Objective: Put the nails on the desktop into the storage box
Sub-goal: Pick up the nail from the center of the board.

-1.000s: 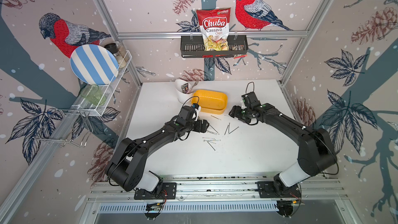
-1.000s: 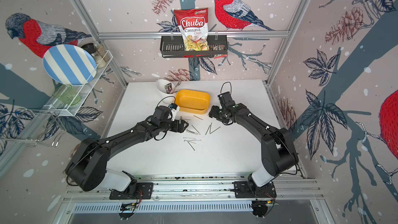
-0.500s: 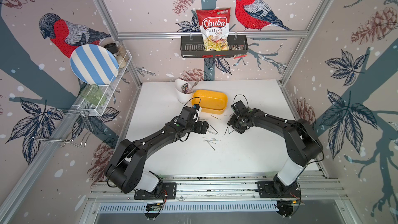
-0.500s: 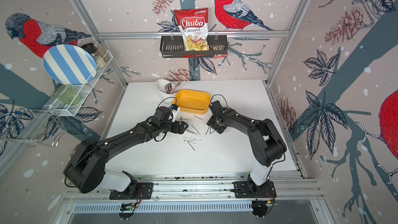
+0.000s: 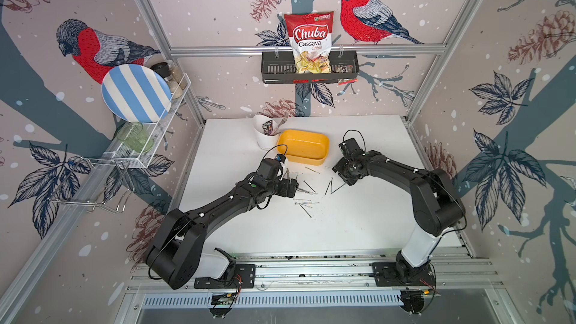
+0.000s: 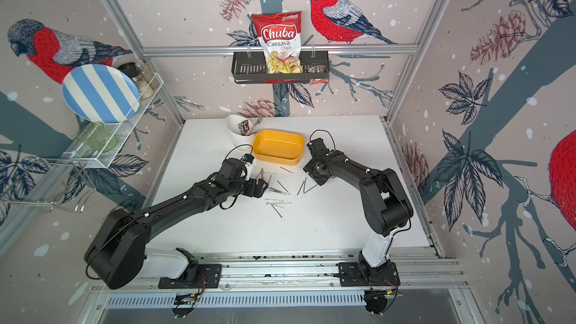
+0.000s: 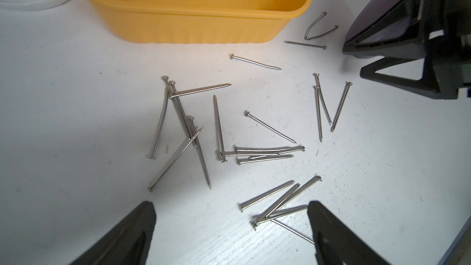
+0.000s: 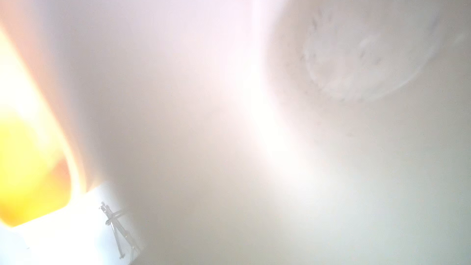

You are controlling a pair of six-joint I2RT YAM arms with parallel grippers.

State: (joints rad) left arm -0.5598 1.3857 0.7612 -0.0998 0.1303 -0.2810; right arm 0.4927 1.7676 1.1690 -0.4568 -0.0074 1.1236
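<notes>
A: Left gripper [image 7: 230, 206]?
B: Jaws wide apart, gripping nothing. It hangs low over the nails [image 7: 262, 152], with a few lying between its fingers [image 7: 331, 233]. The arm is stretched long and low across the desktop [image 7: 76, 98].
A: Right gripper [image 5: 343, 176]?
B: Jaws partly apart, nothing seen between them. It points down near the corner of the storage box [image 5: 304, 148]. Elbow raised, forearm reaching inward. Its wrist view is washed out.
A: Nails?
B: Scattered on the desktop, just in front of the box.
</notes>
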